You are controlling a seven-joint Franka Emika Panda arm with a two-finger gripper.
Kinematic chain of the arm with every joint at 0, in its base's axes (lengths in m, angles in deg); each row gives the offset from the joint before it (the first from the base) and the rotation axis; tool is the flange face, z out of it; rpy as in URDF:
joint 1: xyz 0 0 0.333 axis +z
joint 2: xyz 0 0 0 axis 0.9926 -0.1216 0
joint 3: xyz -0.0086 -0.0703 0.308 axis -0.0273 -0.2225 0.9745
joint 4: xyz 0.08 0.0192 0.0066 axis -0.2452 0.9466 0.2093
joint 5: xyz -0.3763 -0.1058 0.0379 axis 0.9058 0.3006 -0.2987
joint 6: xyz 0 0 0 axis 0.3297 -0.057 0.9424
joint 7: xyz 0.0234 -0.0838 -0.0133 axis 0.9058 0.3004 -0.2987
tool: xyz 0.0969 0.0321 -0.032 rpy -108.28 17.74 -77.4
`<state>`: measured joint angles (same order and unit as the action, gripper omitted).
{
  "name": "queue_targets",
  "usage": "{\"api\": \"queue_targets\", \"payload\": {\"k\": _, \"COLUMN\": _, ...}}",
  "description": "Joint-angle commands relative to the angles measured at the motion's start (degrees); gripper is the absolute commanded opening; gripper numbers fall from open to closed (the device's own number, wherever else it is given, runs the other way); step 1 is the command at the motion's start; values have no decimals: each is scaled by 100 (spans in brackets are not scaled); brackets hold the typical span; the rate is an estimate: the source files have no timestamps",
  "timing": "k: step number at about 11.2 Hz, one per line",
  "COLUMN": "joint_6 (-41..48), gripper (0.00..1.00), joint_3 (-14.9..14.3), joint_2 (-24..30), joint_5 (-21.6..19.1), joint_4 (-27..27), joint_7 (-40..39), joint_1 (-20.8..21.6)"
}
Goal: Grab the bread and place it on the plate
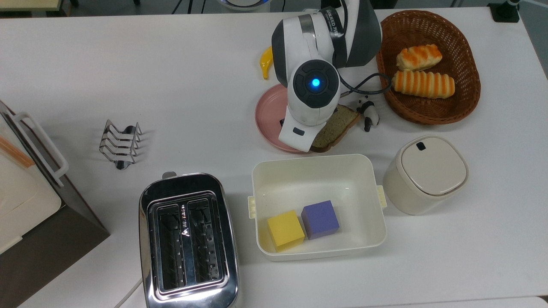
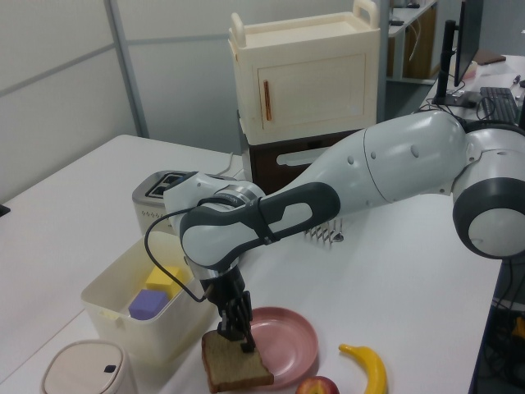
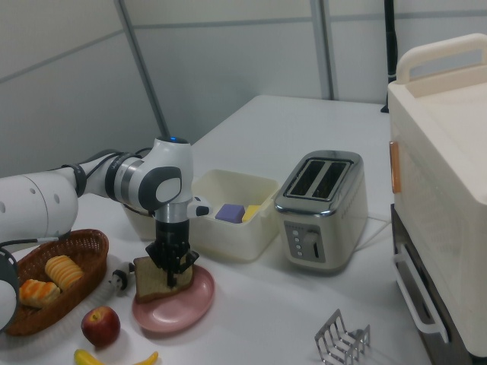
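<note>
The bread (image 1: 338, 125), a brown slice with a dark crust, lies tilted over the rim of the pink plate (image 1: 267, 112), on the top view's right side of it. Part of the slice overhangs toward the cream tub. My arm (image 1: 314, 85) covers the plate's middle from above. In the left view my gripper (image 2: 238, 332) points straight down, shut on the bread (image 2: 234, 365) at its upper edge, beside the plate (image 2: 291, 345). In the right view the gripper (image 3: 173, 272) stands on the bread (image 3: 152, 281) above the plate (image 3: 179, 310).
The cream tub (image 1: 308, 184) with a yellow and a purple cube sits just in front of the plate. A wicker basket (image 1: 466, 55) with striped rolls, a panda figure (image 1: 367, 113), a banana (image 1: 265, 64), a lidded canister (image 1: 430, 173), a toaster (image 1: 188, 239) and a toast rack (image 1: 120, 143) stand around.
</note>
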<state>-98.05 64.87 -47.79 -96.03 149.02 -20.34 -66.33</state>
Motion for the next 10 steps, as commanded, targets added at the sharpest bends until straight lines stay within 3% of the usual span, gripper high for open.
{"api": "queue_targets", "payload": {"k": 1, "joint_6": -91, "gripper": 0, "joint_3": -45, "joint_2": 151, "joint_5": -41, "joint_4": 128, "joint_7": -9, "joint_1": -34}}
{"api": "queue_targets", "payload": {"k": 2, "joint_6": -82, "gripper": 10, "joint_3": -45, "joint_2": 256, "joint_5": -41, "joint_4": 110, "joint_7": 8, "joint_1": -78}}
{"api": "queue_targets", "payload": {"k": 3, "joint_6": -56, "gripper": 31, "joint_3": -63, "joint_2": 362, "joint_5": -33, "joint_4": 110, "joint_7": 8, "joint_1": -95}}
{"api": "queue_targets", "payload": {"k": 4, "joint_6": 40, "gripper": 45, "joint_3": -98, "joint_2": 459, "joint_5": -6, "joint_4": 101, "joint_7": -9, "joint_1": -104}}
{"api": "queue_targets", "payload": {"k": 5, "joint_6": 111, "gripper": 50, "joint_3": -107, "joint_2": 573, "joint_5": -6, "joint_4": 101, "joint_7": -88, "joint_1": -148}}
{"api": "queue_targets", "payload": {"k": 8, "joint_6": 322, "gripper": 54, "joint_3": -115, "joint_2": 784, "joint_5": 2, "joint_4": 49, "joint_7": -202, "joint_1": -254}}
{"api": "queue_targets", "payload": {"k": 10, "joint_6": 567, "gripper": 77, "joint_3": -124, "joint_2": 968, "joint_5": 55, "joint_4": -66, "joint_7": -185, "joint_1": -394}}
